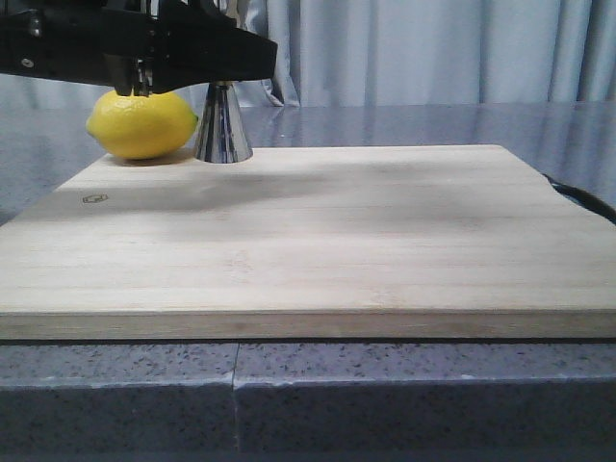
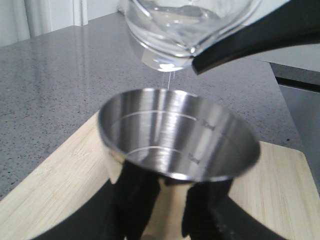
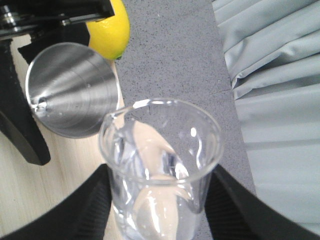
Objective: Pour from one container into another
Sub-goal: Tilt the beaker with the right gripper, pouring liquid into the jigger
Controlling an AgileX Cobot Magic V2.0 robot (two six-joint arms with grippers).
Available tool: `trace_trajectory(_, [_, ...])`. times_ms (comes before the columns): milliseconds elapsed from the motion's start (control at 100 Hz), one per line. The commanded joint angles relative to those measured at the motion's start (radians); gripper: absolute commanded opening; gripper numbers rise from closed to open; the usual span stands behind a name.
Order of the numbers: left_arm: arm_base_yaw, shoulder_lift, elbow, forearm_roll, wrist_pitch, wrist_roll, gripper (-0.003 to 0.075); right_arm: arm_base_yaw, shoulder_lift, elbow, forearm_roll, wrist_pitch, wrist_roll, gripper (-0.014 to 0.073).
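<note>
Left gripper [image 2: 165, 210] clamped on jigger [image 2: 177, 137], right gripper [image 3: 155, 200] gripping tilted beaker [image 3: 160, 155]

Clear glass beaker [image 2: 175, 30] tilts above the upright steel jigger [image 2: 175, 145] (thin stream falling).

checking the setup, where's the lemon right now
In the front view the lemon sits at the far left corner of the board, right beside the jigger.

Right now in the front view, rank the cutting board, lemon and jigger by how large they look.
1. Cutting board, by far the largest; it spans nearly the whole picture.
2. Lemon.
3. Jigger: only its lower cone shows, the top hidden behind the arm, so its rank against the lemon is unsure.
</note>
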Motion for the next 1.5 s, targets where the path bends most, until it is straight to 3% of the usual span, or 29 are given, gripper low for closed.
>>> trace_trajectory(0, [-0.008, -0.049, -0.029, -0.086, 0.102, -0.006, 0.0220, 0.000, -0.032, -0.040, -0.042, -0.055, -0.026, 0.0312])
trace_trajectory(360, [-0.008, -0.049, -0.029, -0.086, 0.102, -0.006, 0.0220, 0.002, -0.032, -0.040, -0.058, -0.102, -0.030, 0.0312])
trace_trajectory(1490, [-0.008, -0.049, -0.029, -0.086, 0.102, -0.006, 0.0220, 0.019, -0.032, -0.040, -0.087, -0.097, -0.239, 0.0312])
